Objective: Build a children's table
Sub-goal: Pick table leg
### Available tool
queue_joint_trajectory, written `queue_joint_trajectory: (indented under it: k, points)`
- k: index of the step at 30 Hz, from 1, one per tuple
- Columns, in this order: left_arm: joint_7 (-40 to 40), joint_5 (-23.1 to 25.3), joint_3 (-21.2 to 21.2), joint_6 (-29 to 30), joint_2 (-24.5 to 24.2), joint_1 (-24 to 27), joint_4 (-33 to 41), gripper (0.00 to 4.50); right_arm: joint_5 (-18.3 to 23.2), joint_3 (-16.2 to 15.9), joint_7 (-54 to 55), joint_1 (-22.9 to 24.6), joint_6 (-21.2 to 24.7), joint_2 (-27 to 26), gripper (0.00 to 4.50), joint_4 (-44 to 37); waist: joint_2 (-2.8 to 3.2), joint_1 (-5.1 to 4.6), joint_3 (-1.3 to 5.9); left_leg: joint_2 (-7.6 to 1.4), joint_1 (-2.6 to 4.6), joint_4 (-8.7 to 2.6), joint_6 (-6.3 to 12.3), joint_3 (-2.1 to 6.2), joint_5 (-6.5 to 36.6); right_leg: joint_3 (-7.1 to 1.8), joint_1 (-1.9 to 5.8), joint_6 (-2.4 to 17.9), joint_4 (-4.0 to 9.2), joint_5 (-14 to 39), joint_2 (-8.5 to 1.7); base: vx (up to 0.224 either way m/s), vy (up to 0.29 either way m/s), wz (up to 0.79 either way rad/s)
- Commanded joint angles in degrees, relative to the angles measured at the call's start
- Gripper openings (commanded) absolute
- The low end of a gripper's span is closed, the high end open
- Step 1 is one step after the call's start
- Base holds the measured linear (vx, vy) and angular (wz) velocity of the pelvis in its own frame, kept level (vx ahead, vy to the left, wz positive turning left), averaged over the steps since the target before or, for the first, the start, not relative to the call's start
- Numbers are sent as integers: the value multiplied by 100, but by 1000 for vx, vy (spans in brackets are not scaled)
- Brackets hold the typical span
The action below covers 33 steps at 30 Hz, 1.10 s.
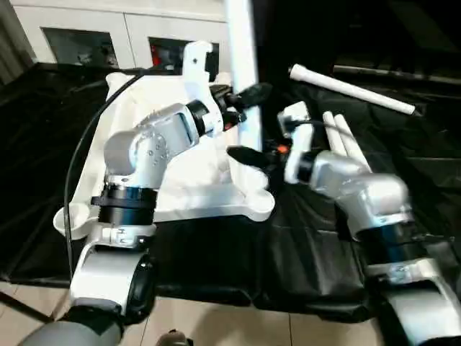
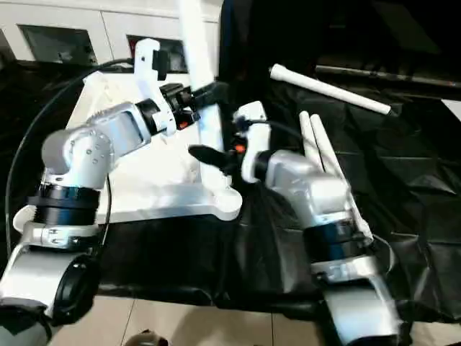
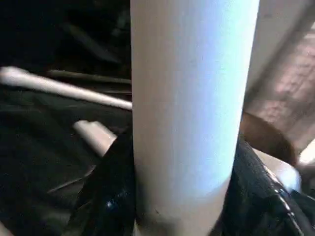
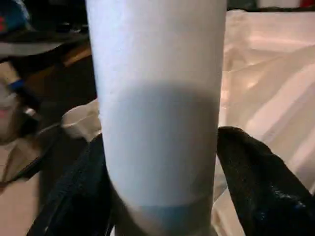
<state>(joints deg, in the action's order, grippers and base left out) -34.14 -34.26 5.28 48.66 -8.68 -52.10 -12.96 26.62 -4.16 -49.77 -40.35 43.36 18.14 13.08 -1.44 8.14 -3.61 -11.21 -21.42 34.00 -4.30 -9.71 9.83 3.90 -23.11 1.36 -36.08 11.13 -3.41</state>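
One upright leg (image 1: 241,65) stands at the tabletop (image 1: 194,180) near its right corner socket, clamped by both: left end effector (image 1: 248,97) higher, right end effector (image 1: 248,155) lower. Tabletop lies underside-up on black-draped worktop (image 1: 310,245). Three spare legs (image 1: 349,90) lie to the right.

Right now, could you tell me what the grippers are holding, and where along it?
Both hold the upright leg: the left gripper around its shaft, the right gripper lower, near the tabletop.
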Motion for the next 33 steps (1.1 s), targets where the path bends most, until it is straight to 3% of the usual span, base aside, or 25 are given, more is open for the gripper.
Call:
queue_joint_trajectory:
  k: [1, 3, 15, 16, 19, 23, 25, 29, 33]
  points:
    - [-436, -162, -172, 121, -152, -91, 260, 186, 9, -13, -172, -8, 99, 213, 310, -91, 3, -6, 448, -149, 43, -308, 105, 31, 478, -287, 397, 1125, 370, 174, -440, 0, 0, 0]
    - [-844, -247, -330, 156, -314, -47, 393, 186, 41, -83, -381, 2, 145, 334, 283, -137, 4, -15, 444, -146, 44, -314, 80, 33, 526, -288, 399, 1083, 383, 361, -436, 0, 0, 0]
    - [-915, -267, -343, 124, -331, 31, 435, 186, 125, -62, -228, 93, 234, 135, 202, -268, 3, -18, 453, -152, 52, -309, 2, 32, 508, -284, 385, 1112, 371, 323, -430, 0, 0, 0]
    - [-728, -156, -324, 84, -304, 0, 365, 186, 112, -50, -121, 113, 178, 56, 201, -280, 7, -19, 451, -153, 56, -312, -4, 33, 525, -284, 380, 1102, 376, 368, -432, 0, 0, 0]
    - [-85, 62, -143, 41, -157, -139, 37, 256, 12, -9, 214, 118, 58, -119, 196, -244, 2, -21, 449, -153, 47, -310, -53, 34, 529, -288, 380, 1066, 379, 384, -434, 0, 0, 0]
    - [923, 639, -6, -478, 22, -302, -474, 278, -291, -47, 788, 128, -257, -409, 195, -115, -5, -19, 454, -150, 55, -320, -150, 38, 542, -293, 373, 912, 404, 552, -431, 0, 0, 0]
    - [1087, 693, 36, -503, 52, -332, -554, 297, -329, -41, 914, 126, -273, -470, 195, -107, -12, -20, 461, -150, 52, -322, -129, 46, 521, -290, 383, 863, 393, 478, -437, 0, 0, 0]
    - [1549, 611, 368, -686, 257, -393, -801, 300, -642, -63, 1660, 104, -546, -840, 194, 5, -18, -37, 469, -131, 35, -307, -111, 40, 354, -288, 382, 963, 363, 161, -442, 0, 0, 0]
    - [1807, 729, 423, -850, 334, -402, -894, 266, -790, -41, 2036, 80, -672, -1098, 194, 109, -2, -33, 456, -149, 56, -330, -128, 43, 532, -292, 369, 920, 389, 394, -447, 0, 0, 0]
